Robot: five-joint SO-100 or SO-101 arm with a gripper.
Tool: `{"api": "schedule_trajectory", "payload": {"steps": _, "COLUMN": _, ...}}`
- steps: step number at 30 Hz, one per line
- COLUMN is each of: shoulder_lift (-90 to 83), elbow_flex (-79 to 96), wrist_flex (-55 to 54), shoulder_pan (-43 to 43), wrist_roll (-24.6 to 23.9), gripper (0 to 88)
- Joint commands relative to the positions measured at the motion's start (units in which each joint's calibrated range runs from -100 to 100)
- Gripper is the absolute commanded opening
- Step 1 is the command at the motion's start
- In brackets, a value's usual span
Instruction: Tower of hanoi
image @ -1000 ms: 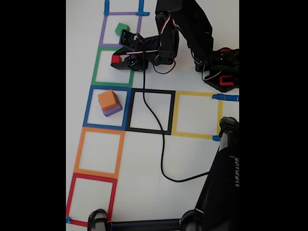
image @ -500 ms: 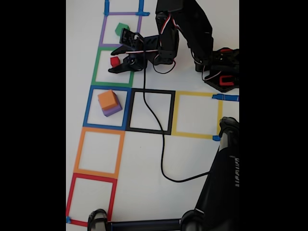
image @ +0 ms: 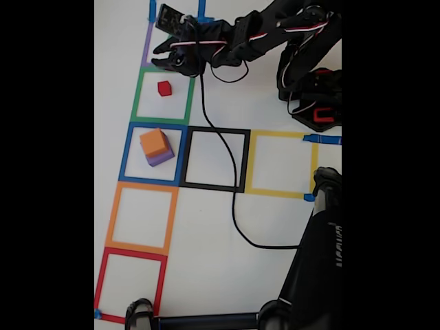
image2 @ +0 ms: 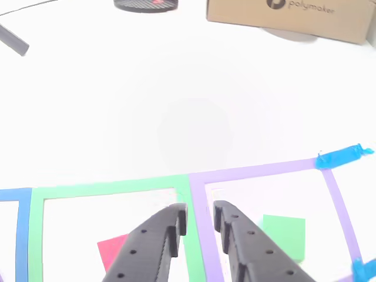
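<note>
With the red cube [image: 164,88] lying in the green square [image: 141,93] near the table's far edge, the empty pincer [image2: 199,216], narrowly parted, should probably open wider and center over the green cube [image2: 283,236].

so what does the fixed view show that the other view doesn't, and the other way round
Fixed view alone: the medium orange cube stacked on the biggest purple cube inside the blue tape square, plus the black, yellow, orange and red tape squares and the arm's black cable.

Other view alone: the small green cube inside the purple tape square, and a brown cardboard box at the far edge.

Both: the tiny red cube lying free in the green tape square, and the black gripper, empty.
</note>
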Motion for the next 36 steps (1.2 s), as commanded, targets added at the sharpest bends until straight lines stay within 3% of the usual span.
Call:
{"api": "schedule_trajectory", "payload": {"steps": 1, "shoulder_lift": -17.12, "elbow_flex": -10.17, "wrist_flex": 31.03, "shoulder_pan": 6.37, "wrist_roll": 0.36, "gripper": 0.4}}
{"api": "schedule_trajectory", "payload": {"steps": 7, "shoulder_lift": -22.69, "elbow_flex": -34.80, "wrist_flex": 64.80, "shoulder_pan": 14.04, "wrist_roll": 0.36, "gripper": 0.3}}
{"api": "schedule_trajectory", "payload": {"steps": 12, "shoulder_lift": -19.94, "elbow_flex": -54.44, "wrist_flex": 82.61, "shoulder_pan": 19.51, "wrist_roll": 0.36, "gripper": 0.3}}
{"api": "schedule_trajectory", "payload": {"steps": 16, "shoulder_lift": -18.25, "elbow_flex": -63.07, "wrist_flex": 89.82, "shoulder_pan": 22.39, "wrist_roll": 0.36, "gripper": 0.3}}
{"api": "schedule_trajectory", "payload": {"steps": 21, "shoulder_lift": -18.73, "elbow_flex": -63.71, "wrist_flex": 91.20, "shoulder_pan": 24.59, "wrist_roll": 0.36, "gripper": 0.8}}
{"api": "schedule_trajectory", "payload": {"steps": 27, "shoulder_lift": -19.46, "elbow_flex": -56.35, "wrist_flex": 86.58, "shoulder_pan": 25.36, "wrist_roll": 0.36, "gripper": 11.4}}
{"api": "schedule_trajectory", "payload": {"steps": 36, "shoulder_lift": -22.12, "elbow_flex": -31.89, "wrist_flex": 61.48, "shoulder_pan": 29.77, "wrist_roll": 0.36, "gripper": 23.6}}
